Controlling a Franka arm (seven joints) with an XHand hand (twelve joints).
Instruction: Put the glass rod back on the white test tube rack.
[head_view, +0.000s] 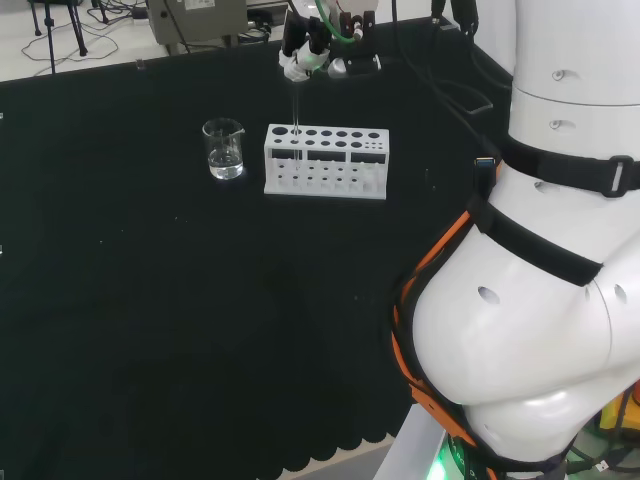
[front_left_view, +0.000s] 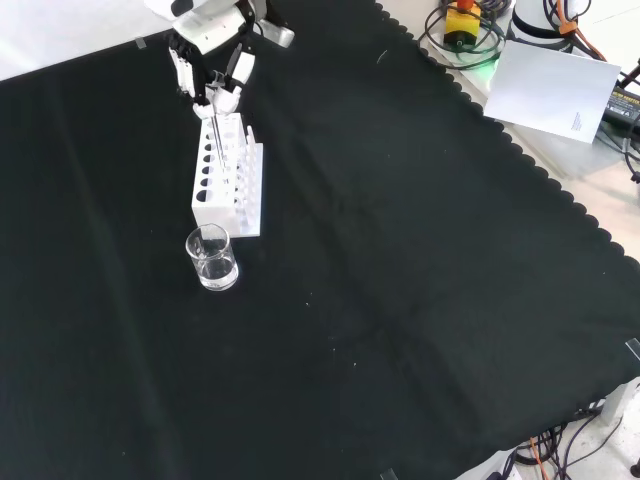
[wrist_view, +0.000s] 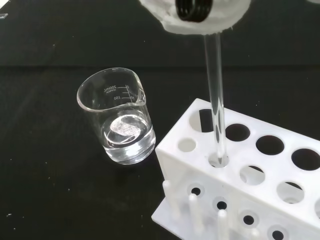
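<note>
One white test tube rack stands on the cloth, one glass rod stands upright in a hole at its end, and one glass beaker sits just left of the rack in the head view (a little clear liquid in it); one hand is above the rod

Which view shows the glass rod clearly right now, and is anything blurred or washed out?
Wrist view: the glass rod is sharp against the white rack, while the hand is a blurred white shape. Head view: the rod is a faint line. Front view: thin and easily lost against the rack.
</note>
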